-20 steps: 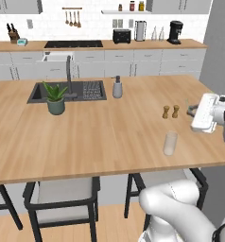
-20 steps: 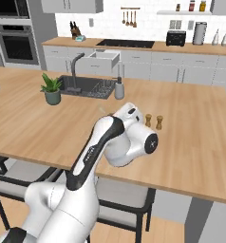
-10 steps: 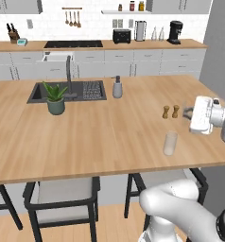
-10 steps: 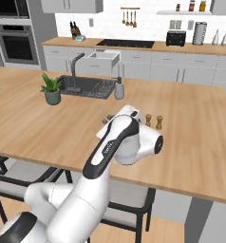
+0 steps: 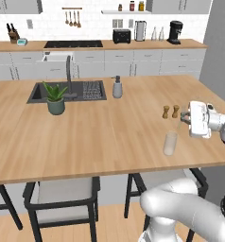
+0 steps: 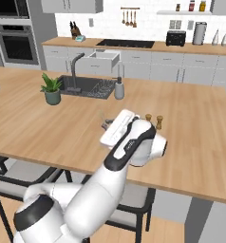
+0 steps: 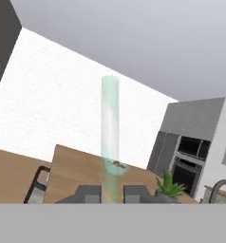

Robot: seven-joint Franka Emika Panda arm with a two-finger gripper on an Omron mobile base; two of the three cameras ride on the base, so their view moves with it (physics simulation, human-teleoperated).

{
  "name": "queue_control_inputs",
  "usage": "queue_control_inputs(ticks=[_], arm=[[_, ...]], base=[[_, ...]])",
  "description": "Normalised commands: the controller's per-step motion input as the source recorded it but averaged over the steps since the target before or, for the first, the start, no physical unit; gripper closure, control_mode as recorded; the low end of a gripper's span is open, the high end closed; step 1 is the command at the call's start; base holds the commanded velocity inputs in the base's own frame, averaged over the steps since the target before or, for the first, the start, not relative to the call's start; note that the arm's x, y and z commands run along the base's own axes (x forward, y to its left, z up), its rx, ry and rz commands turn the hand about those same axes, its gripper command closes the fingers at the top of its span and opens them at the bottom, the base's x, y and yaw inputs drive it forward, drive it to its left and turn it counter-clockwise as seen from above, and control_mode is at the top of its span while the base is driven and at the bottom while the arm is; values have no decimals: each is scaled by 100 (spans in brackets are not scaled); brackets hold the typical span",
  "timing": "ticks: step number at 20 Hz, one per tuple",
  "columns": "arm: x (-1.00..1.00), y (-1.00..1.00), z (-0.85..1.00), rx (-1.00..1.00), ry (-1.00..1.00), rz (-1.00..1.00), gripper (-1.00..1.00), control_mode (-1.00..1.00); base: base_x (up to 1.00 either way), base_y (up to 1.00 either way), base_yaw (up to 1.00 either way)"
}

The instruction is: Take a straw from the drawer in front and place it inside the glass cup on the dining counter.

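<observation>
**Desk:** What are we looking at?

**Photographer:** A Franka arm over the right end of the dining counter point(image 5: 109, 137), its gripper point(image 7: 112, 193) clamped on the straw point(image 7: 110, 123). In the hand view the pale stick rises straight up between the two dark tips, which are pressed against it.

**Desk:** Where is the glass cup?

**Photographer:** The glass cup point(image 5: 170, 143) stands upright near the counter's front edge, towards the right corner. It is just in front of the two brown shakers point(image 5: 170, 112). The hand hangs beside and above it, a little to its right, not yet over the rim.

**Desk:** What changed in the last second?

**Photographer:** The base stayed put, since the sink point(image 5: 67, 92), the potted plant point(image 5: 54, 98) and the soap pump point(image 5: 117, 88) sit where they did. The hand has drifted from the right edge inwards and slightly down, closer to the cup, and the wrist has kept turning. The grip has not altered.

**Desk:** What does that mean for the job?

**Photographer:** The fetch looks done. The drawer point(image 6: 104, 57) stands pulled out on the far cabinets, and the straw is already on the dining side. What appears left is to line it up over the cup's mouth, tip it upright, lower it and let go. The straw is thin and the glass narrow and light, so a slanted entry could catch the rim or nudge the cup.
</observation>
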Motion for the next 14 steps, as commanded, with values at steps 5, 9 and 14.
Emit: queue_control_inputs(ticks=[5, 9, 14], arm=[[18, -14, 1, 18, 0, 16, 100, -100], [4, -26, -8, 0, 0, 8, 100, -100], [0, -25, -12, 0, 0, 3, 100, -100]], base=[[0, 0, 0], [0, 0, 0], [0, 0, 0]])
